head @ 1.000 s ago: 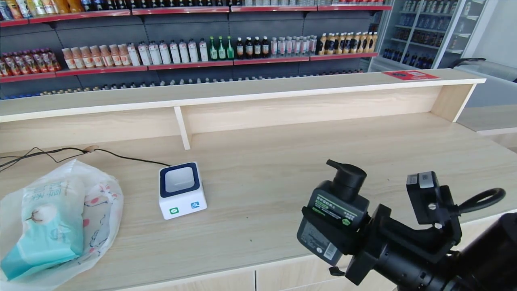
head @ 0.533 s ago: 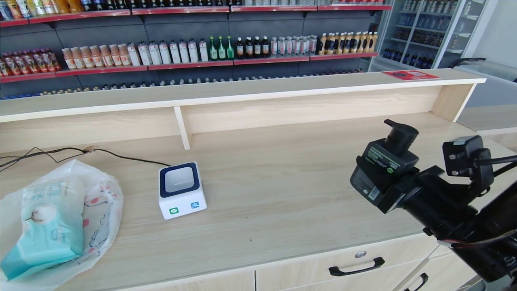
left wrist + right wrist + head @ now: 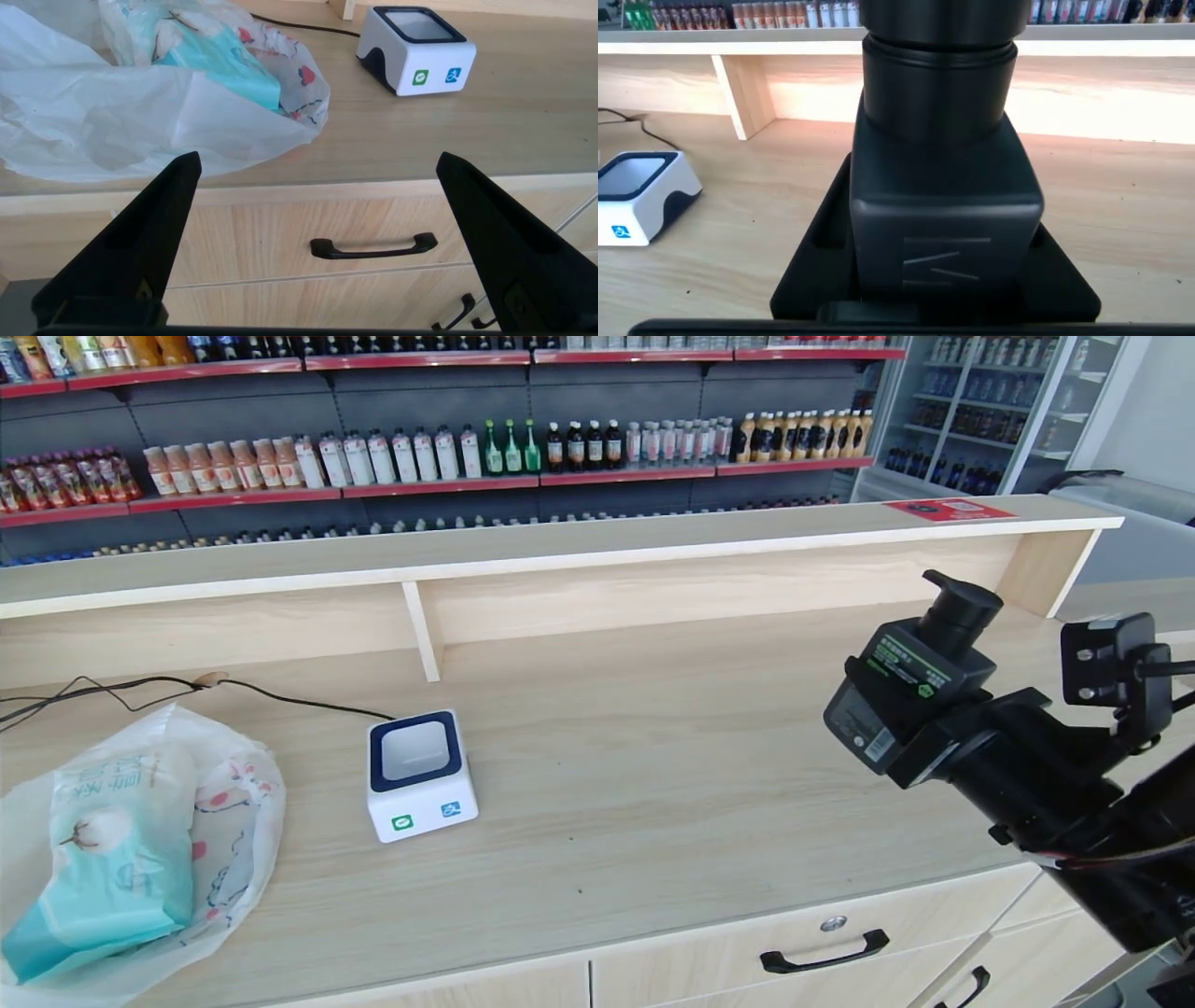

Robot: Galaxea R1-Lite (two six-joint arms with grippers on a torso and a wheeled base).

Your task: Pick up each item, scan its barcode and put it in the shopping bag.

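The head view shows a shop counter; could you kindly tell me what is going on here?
The right gripper holds a dark grey square pump bottle with a black cap in the air over the right end of the light wooden counter, apart from the white and blue scanner box. A white plastic shopping bag at the left end holds a teal tissue pack. The open left gripper hangs near it.

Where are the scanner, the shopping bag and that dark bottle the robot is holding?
scanner (image 3: 415, 752): head view, on its top glass window.
shopping bag (image 3: 103, 126): left wrist view, on its bare white plastic wall.
dark bottle (image 3: 904, 683): head view, on its labelled body.
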